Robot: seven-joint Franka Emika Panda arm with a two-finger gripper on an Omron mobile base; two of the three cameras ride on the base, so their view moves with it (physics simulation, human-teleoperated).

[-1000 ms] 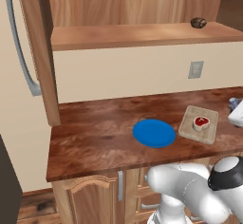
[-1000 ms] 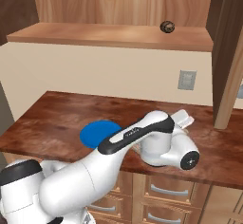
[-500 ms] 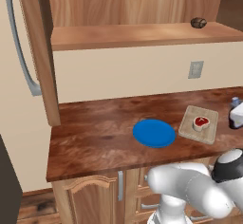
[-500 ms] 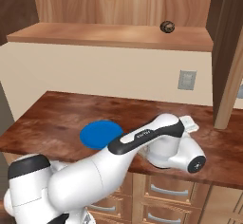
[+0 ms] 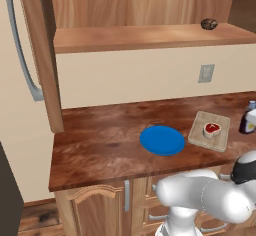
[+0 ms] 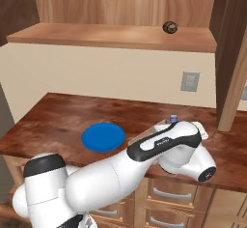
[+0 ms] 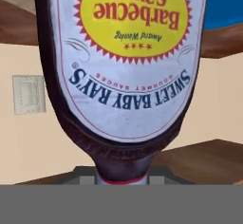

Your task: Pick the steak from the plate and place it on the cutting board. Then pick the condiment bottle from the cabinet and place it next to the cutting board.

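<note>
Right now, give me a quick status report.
Gripper shut on bottle. Steak on cutting board; plate bare. Bottle low beside the board, nothing blocking.

The left base view looks forward and down from behind the arm's left side, and the right base view does the same from its right; the 2 share the dark countertop (image 5: 110, 140), the blue plate (image 5: 162, 140), the wall outlet (image 5: 206, 73) and the cabinet (image 5: 150, 36) ledge with a brown lump (image 5: 209, 24). The hand view sits very close against the condiment bottle (image 7: 123, 66), whose label reads upside down, so this camera is rolled over relative to the room.
</note>
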